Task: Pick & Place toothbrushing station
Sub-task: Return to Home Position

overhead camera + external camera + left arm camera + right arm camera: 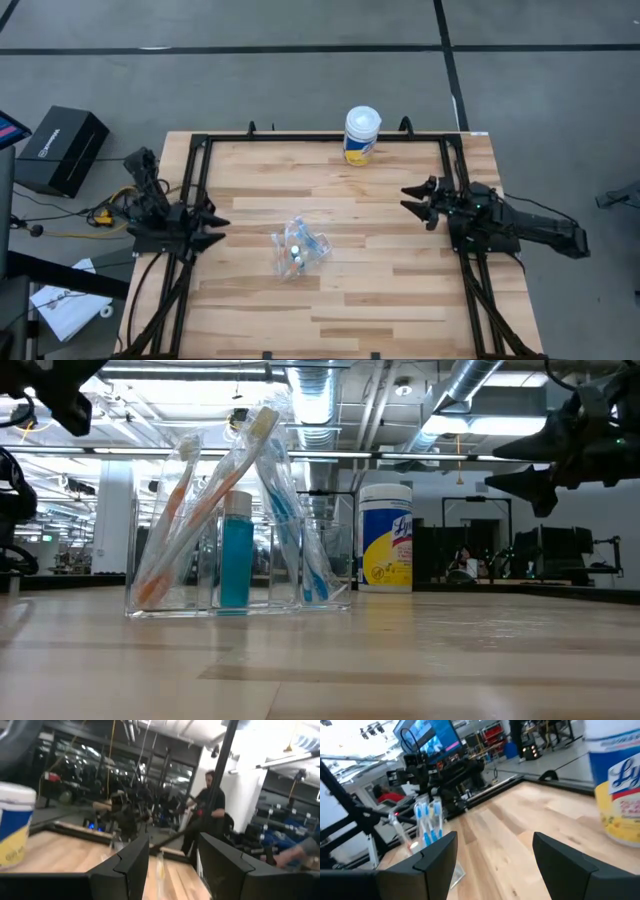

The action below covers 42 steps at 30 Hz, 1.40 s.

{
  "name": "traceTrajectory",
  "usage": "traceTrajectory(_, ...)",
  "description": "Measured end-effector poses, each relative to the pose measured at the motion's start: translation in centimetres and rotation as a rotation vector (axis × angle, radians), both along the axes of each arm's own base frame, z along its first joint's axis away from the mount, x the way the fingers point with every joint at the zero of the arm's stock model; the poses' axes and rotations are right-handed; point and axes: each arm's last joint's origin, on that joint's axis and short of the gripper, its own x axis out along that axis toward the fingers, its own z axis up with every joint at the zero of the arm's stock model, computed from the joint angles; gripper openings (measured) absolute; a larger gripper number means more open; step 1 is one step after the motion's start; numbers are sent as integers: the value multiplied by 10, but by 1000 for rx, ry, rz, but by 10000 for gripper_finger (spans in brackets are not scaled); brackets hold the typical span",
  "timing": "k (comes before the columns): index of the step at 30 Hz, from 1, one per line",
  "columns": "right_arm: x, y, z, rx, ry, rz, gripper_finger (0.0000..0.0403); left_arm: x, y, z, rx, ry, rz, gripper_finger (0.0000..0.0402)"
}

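At centre of pale wooden table [400, 290]: clear plastic organizer [298, 248] upright, holding orange and blue toothbrushes [283, 510] | left gripper [207, 228] partly open, empty, left side | right gripper [417, 200] partly open, empty, right side | retract high, clear of organizer

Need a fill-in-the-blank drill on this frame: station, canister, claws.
1. The toothbrushes stand inside the transparent ____.
2. The wipes canister has a yellow label and a ____ lid.
3. The left claw and right claw are both ____, holding nothing.
Missing: organizer; white; open.
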Motion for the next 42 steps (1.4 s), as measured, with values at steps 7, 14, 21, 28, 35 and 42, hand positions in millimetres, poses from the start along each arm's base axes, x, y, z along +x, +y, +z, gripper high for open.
traceTrajectory(7, 1, 5, 0, 1, 5, 49, 248, 6, -12, -13, 20, 86, -112, 166)
traceTrajectory(14, 2, 6, -1, 1, 5, 60, 248, 12, -22, -25, 60, 181, -149, 168)
traceTrajectory(21, 2, 6, -1, 1, 5, 60, 248, 14, -26, -30, 8, 221, -161, 172)
traceTrajectory(28, 2, 6, -1, 1, 6, 60, 248, 14, -25, -30, -31, 222, -169, 171)
traceTrajectory(35, 2, 6, -1, 1, 6, 60, 248, 21, -8, -27, -67, 189, -213, 171)
traceTrajectory(42, 2, 6, -1, 1, 5, 60, 248, 27, 15, -36, -69, 256, -406, 172)
